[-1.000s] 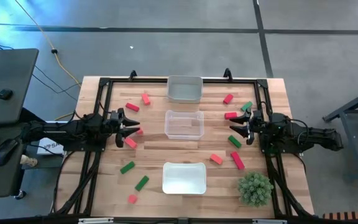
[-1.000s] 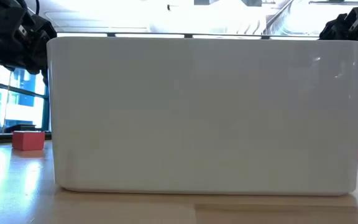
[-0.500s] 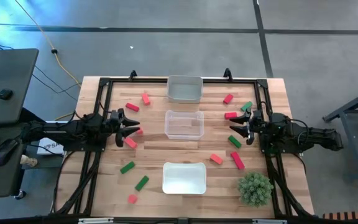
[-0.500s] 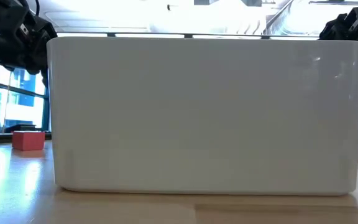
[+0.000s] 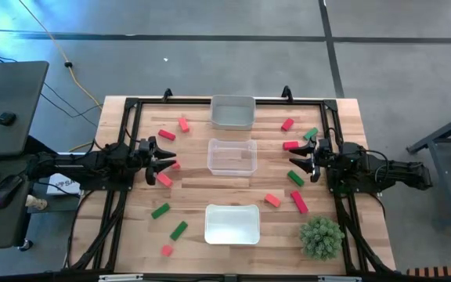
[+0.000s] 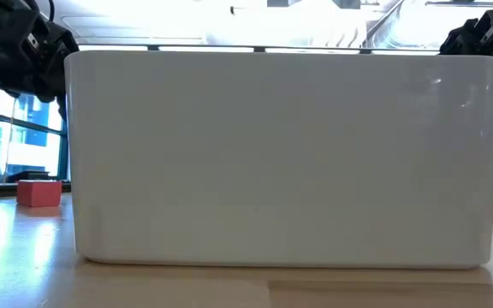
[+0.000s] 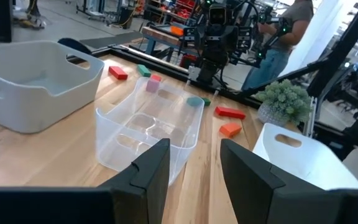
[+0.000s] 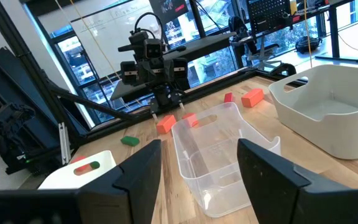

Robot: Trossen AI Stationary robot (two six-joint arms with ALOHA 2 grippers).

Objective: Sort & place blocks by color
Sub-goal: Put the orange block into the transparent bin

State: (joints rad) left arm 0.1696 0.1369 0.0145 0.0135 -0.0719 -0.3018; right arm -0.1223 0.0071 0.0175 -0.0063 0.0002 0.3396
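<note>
Wooden table (image 5: 351,117), three trays (image 5: 232,157) down its middle, scattered blocks (image 5: 298,202), left gripper (image 5: 167,161) and right gripper (image 5: 297,162) flanking, both open

Bright, even light overhead; window glare behind white tray (image 6: 281,154), bkgd blurry.

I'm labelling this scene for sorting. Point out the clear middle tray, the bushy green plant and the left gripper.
clear middle tray (image 5: 232,146), high view, on its far rim.
bushy green plant (image 5: 321,237), high view, middle of its foliage.
left gripper (image 5: 167,160), high view, midway between its open fingertips.
</note>
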